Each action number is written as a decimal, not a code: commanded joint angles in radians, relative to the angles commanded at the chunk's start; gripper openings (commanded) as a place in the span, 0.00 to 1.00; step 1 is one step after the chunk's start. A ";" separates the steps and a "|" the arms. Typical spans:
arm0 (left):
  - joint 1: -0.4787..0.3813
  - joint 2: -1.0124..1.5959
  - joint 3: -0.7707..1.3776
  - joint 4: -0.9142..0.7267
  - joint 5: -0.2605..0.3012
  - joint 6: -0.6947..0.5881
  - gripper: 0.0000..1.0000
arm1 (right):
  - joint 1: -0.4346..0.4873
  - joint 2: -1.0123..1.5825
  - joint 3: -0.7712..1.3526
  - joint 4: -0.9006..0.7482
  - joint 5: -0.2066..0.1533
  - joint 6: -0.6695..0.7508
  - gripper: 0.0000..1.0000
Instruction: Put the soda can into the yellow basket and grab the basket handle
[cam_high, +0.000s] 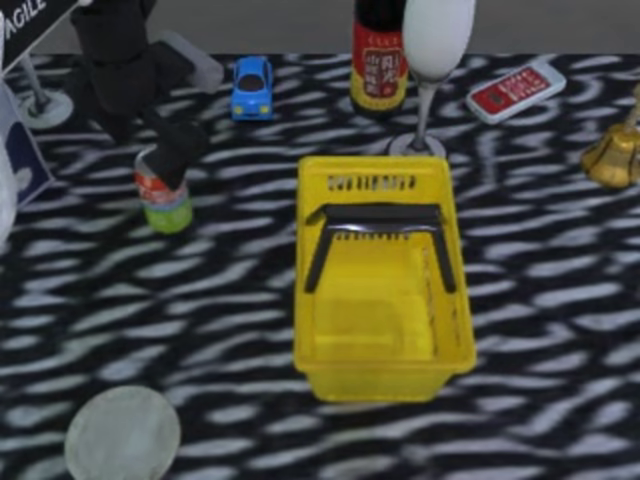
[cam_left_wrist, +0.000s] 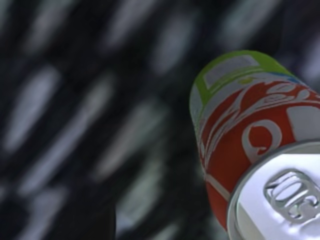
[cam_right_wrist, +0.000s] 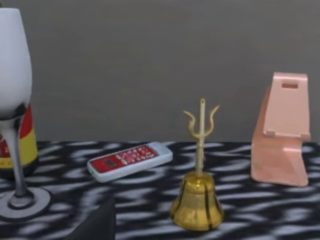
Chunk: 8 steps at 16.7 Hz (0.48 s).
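1. A table covered in a black-and-white zebra-striped cloth (cam_high: 150, 330), seen from above, with the yellow basket (cam_high: 384, 375) standing open near the middle
2. The basket handle (cam_high: 378, 214), a thin black bar, lies folded toward the basket's far end, spanning its width, with nothing touching it
3. The soda can (cam_high: 166, 203) stands upright on the cloth at the left side of the table, well apart from the basket
4. The left gripper (cam_high: 172, 158) is down over the can's top, its dark body covering the upper part of the can; whether its fingers are closed on the can cannot be told
5. The left wrist view shows the can (cam_left_wrist: 252, 135) very close, red-orange near its silver top and green at the far end, above blurred stripes
6. The right gripper is out of sight in the top view; the right wrist view looks across the table's right side from low down
7. Along the far edge: a blue toy car (cam_high: 252, 86), a tall dark bottle (cam_high: 378, 58) with a red label, a white wine glass (cam_high: 430, 60), a red-and-white phone (cam_high: 515, 91)
8. A brass bell (cam_right_wrist: 197, 197) stands at the right edge, a pink stand (cam_right_wrist: 281, 131) beyond it
9. A pale round plate (cam_high: 122, 436) lies at the near left
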 joint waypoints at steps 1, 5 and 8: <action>0.000 0.000 0.000 0.000 0.000 0.000 1.00 | 0.000 0.000 0.000 0.000 0.000 0.000 1.00; -0.001 -0.001 -0.020 0.019 0.000 -0.001 1.00 | 0.000 0.000 0.000 0.000 0.000 0.000 1.00; 0.000 0.005 -0.103 0.112 0.000 0.000 1.00 | 0.000 0.000 0.000 0.000 0.000 0.000 1.00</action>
